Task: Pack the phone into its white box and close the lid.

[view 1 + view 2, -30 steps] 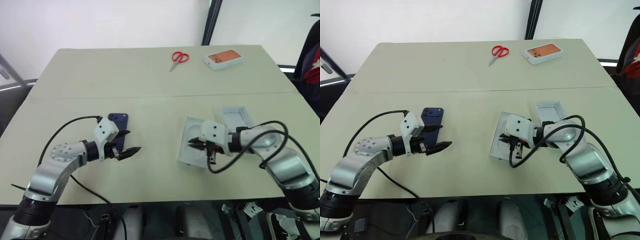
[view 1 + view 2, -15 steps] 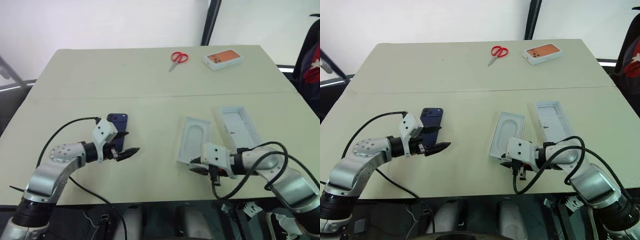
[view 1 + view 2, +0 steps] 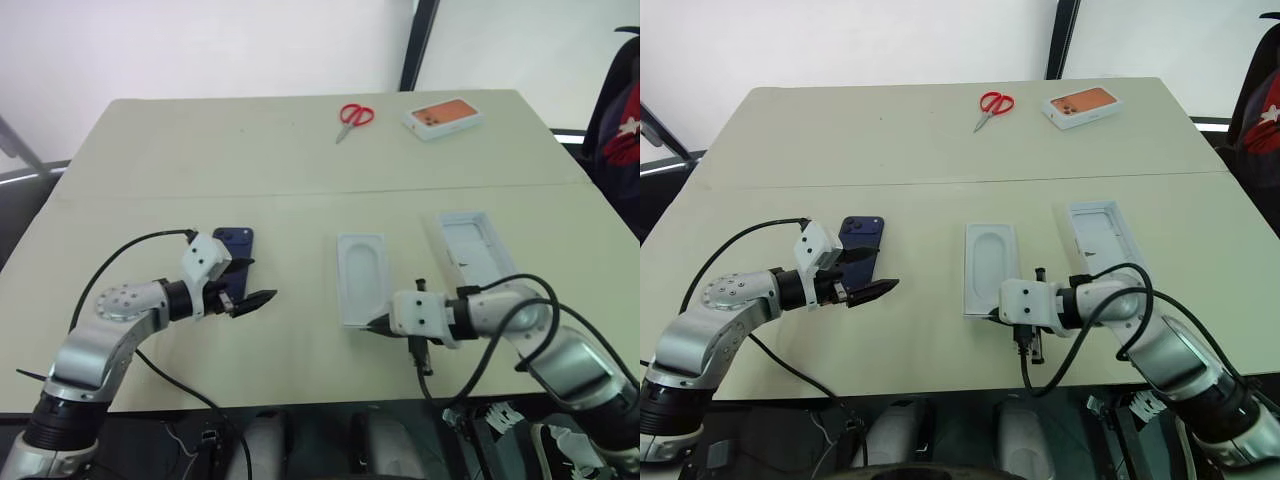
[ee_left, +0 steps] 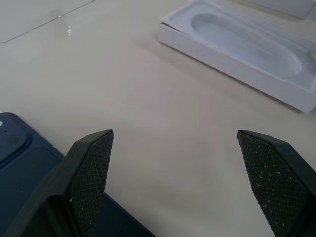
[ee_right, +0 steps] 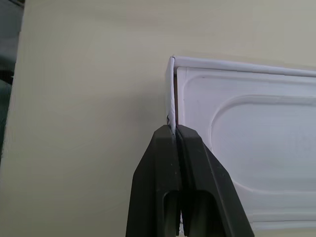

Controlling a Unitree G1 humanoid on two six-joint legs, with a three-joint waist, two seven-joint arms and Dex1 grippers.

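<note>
Bare table [image 3: 300, 290] lies between the phone [image 3: 236, 262] and the white box [image 3: 361, 292]. The scissors [image 3: 353, 118] lie well apart.

matt white box [image 3: 361, 279], glossy phone [image 3: 236, 258]

Pale beige table [image 3: 300, 150] w/ plain white wall [image 3: 200, 45] behind.
Tabletop is two matte slabs meeting at a thin seam [image 3: 300, 193] running across. Dark vertical post [image 3: 418, 45] splits the wall at far edge, right of centre. Dark floor [image 3: 22, 215] shows past the left edge; even soft light, faint shadows. Black chair w/ red fabric [image 3: 620, 130] at far right.
</note>
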